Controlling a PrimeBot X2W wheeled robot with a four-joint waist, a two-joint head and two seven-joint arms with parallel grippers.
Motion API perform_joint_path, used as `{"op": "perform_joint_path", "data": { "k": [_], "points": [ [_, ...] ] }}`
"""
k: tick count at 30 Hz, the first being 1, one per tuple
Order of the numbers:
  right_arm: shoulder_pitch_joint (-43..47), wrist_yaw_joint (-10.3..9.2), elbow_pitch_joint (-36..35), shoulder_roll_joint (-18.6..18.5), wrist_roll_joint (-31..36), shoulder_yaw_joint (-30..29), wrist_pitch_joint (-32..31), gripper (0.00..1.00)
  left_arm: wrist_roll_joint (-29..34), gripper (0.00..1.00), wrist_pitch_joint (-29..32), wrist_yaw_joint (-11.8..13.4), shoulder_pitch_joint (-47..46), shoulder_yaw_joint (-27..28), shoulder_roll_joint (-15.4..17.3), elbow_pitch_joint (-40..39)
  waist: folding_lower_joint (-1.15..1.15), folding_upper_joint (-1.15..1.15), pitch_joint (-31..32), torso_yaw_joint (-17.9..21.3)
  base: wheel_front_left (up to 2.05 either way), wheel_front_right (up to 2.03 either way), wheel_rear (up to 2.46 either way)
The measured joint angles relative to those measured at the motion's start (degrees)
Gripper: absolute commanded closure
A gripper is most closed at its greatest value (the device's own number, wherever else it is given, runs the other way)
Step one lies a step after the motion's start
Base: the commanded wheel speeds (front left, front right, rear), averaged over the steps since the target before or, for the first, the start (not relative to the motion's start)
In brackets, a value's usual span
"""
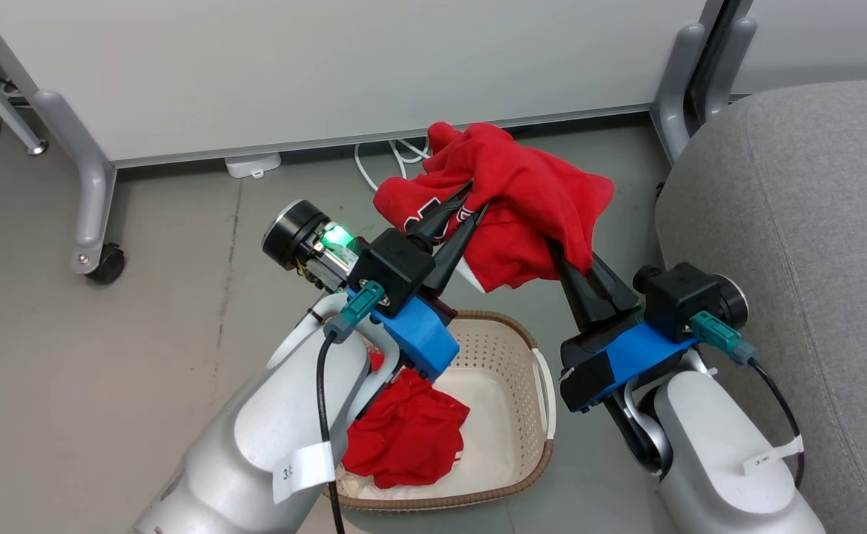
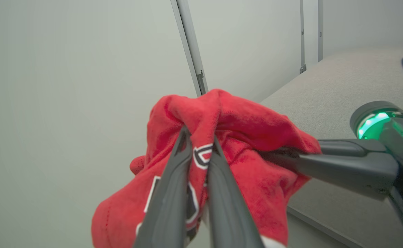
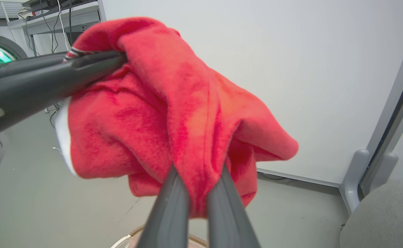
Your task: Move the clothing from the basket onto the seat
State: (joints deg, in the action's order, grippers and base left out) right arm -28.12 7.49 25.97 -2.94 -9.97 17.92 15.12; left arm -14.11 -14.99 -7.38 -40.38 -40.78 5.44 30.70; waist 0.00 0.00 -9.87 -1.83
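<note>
Head view: left tool (image 1: 472,199) and right tool (image 1: 556,251), both clamped on gathered folds of a red garment (image 1: 511,194) that looks light, limp and best pinched by bunches, the basket (image 1: 544,393) below them, the seat (image 1: 796,222) beside the right tool.

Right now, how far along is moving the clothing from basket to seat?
Done: no garment lies on the seat as seen. In hand: a red lettered garment, lifted above the basket, pinched by left hand and right hand. Left: place it on the seat, then move the second red garment from the basket.
</note>
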Motion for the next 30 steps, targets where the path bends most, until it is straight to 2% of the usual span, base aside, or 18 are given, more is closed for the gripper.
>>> {"op": "perform_joint_path", "data": {
  "k": [9,10,11,30],
  "points": [
    [-0.12,0.0,-0.11,0.0,-1.12,0.23,0.0,1.0,-0.01,1.0,0.0,-0.01,-0.01,0.14,0.18,0.14,0.0,0.0,0.28,0.15,0.0,0.0,0.0],
    [-0.12,0.0,-0.15,0.01,-1.22,0.21,0.0,1.0,-0.02,0.75,0.0,-0.01,-0.01,0.4,0.16,0.29,0.0,0.0,0.25,0.18,0.0,0.0,0.0],
    [-0.12,0.0,-0.27,0.01,-1.24,0.18,0.0,1.0,-0.01,0.0,0.0,-0.01,-0.01,0.66,0.16,0.46,0.0,0.0,0.22,0.21,0.0,0.0,0.0],
    [0.38,-0.01,-2.25,0.03,-1.8,-2.77,0.0,1.0,0.58,0.0,0.0,-0.01,0.33,1.76,0.19,1.12,0.0,0.0,-0.92,1.82,0.0,0.0,0.0]
  ]
}}
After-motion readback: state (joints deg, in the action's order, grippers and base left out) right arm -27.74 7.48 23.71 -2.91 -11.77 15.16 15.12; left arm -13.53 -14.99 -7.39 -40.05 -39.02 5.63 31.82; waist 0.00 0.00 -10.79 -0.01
